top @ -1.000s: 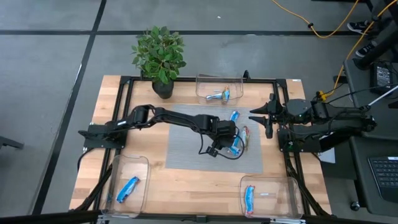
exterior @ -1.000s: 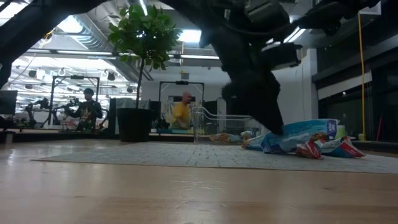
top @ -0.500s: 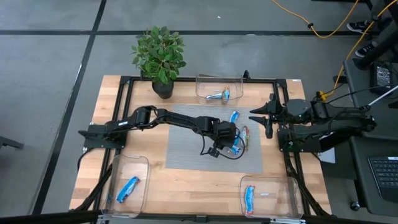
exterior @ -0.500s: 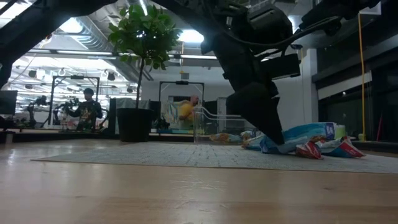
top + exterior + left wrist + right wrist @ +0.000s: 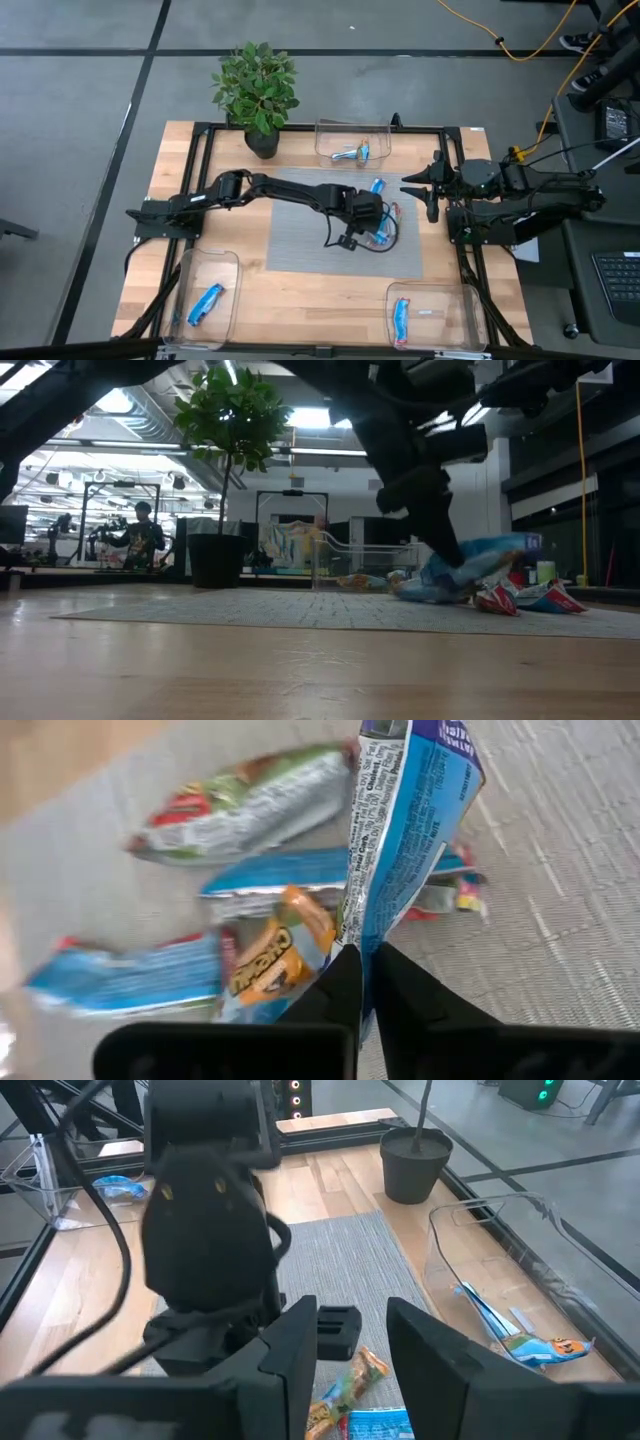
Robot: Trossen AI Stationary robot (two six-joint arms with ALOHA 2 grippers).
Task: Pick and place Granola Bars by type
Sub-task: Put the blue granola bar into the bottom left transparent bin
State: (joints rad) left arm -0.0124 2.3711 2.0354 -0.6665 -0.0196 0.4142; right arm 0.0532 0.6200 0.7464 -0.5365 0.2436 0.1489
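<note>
The left gripper (image 5: 360, 982) sits over the woven grey placemat (image 5: 300, 235) in the middle of the pale wooden table (image 5: 160, 165), its two dark fingers pressed together on the crimped edge of a bright blue, glossy foil-wrapped granola bar (image 5: 410, 815). In the low view this bar (image 5: 478, 560) tilts up off the mat with one end raised. Beneath it on the mat lie more wrapped bars in a loose heap: a crinkled silver-green one with red ends (image 5: 245, 805), a flat blue one (image 5: 125, 980) and a blue one printed with an orange patch (image 5: 275, 955).

The right gripper (image 5: 345, 1342) hangs near the mat's right edge, its matte black fingers standing apart with nothing between them.

Three clear, rounded-corner plastic bins lie around the mat. The one beyond the mat's far edge (image 5: 352, 127) holds a blue-and-silver bar (image 5: 352, 153); the one off the mat's near-left corner (image 5: 205, 262) holds a single blue bar (image 5: 204, 303); the one off its near-right corner (image 5: 432, 292) holds a blue bar (image 5: 401, 320). A leafy green plant in a dark round pot (image 5: 257, 95) stands past the mat's far-left corner.
</note>
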